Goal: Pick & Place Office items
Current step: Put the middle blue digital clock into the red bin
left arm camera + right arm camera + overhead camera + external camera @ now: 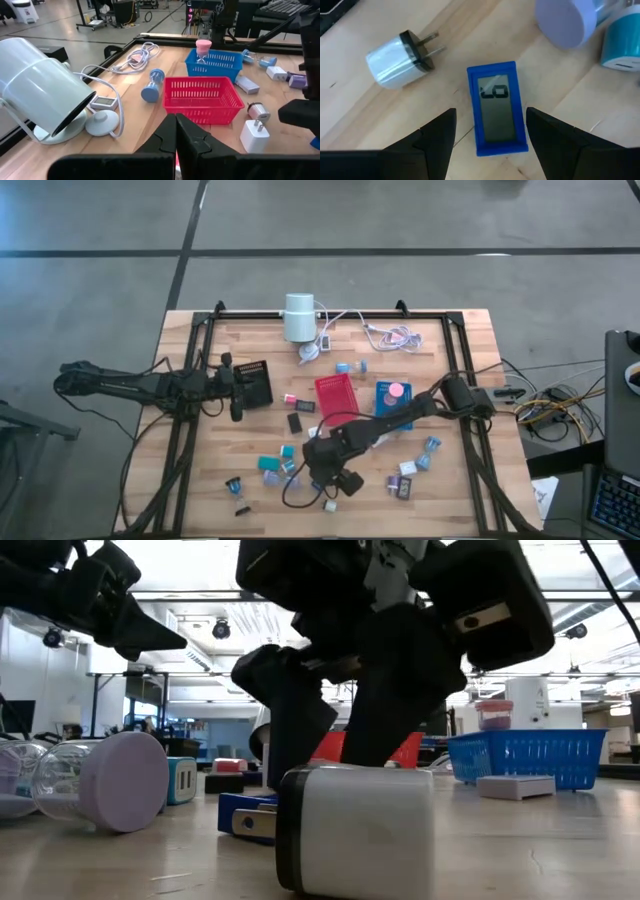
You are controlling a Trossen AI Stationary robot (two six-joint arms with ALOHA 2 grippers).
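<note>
My right gripper (490,114) stands open near the table's near edge, pointing steeply down. Its two fingers stand on either side of a small blue device with a grey display (497,107) that lies flat on the wood, and a gap shows on each side. Beside it lie a white plug adapter (400,57), on its side, a lilac disc (565,22) and a teal block (622,42). In the low view the fingers (300,730) hang just behind the white adapter (355,830). My left gripper (176,135) waits shut at the table's left, next to the black tray (255,385).
The red tray (335,395) and the blue tray (385,412), with a pink-topped piece in it, stand mid-table. A white cylinder (298,317) and its cables (395,335) lie at the far edge. Several small pieces are scattered around my right gripper (322,478).
</note>
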